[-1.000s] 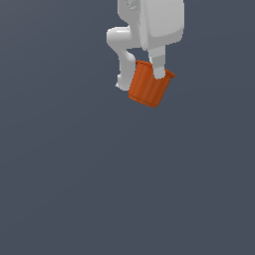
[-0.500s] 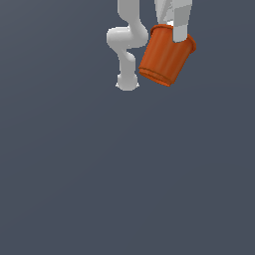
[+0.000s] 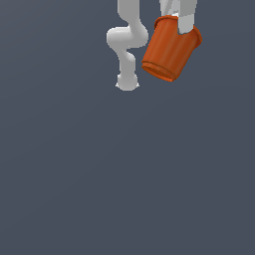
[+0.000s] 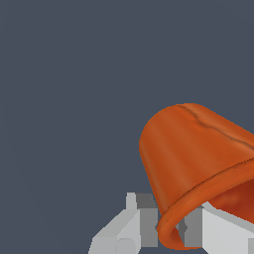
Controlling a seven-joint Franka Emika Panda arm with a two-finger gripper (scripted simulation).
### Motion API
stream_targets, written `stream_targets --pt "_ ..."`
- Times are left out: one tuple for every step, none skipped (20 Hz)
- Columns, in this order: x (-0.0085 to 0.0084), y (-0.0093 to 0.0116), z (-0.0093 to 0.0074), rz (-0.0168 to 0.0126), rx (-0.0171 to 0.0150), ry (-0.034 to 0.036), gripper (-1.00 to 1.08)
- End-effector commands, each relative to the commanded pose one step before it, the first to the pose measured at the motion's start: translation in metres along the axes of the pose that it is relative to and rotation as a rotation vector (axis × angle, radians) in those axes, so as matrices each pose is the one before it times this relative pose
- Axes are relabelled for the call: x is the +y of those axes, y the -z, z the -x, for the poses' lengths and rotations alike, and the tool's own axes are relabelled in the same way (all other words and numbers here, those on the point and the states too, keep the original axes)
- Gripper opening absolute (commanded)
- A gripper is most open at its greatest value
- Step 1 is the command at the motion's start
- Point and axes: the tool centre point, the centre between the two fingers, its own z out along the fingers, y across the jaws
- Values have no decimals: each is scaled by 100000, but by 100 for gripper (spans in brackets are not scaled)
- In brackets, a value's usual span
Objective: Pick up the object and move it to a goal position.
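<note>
In the exterior view, at the upper right of the frame, the orange-red cup (image 3: pixel 171 49) is held clear of the grey floor (image 3: pixel 124 174) and tilted, its rim pinched by the gripper (image 3: pixel 183 25); a light, stiff shell is judged. In the wrist view, at the lower right, one finger (image 4: pixel 223 233) is seen inside the rim band; the grip is judged shallow and liable to pivot.
</note>
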Motion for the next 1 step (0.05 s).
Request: stream_targets --pt "-30 48 -69 -50 -67 49 -100"
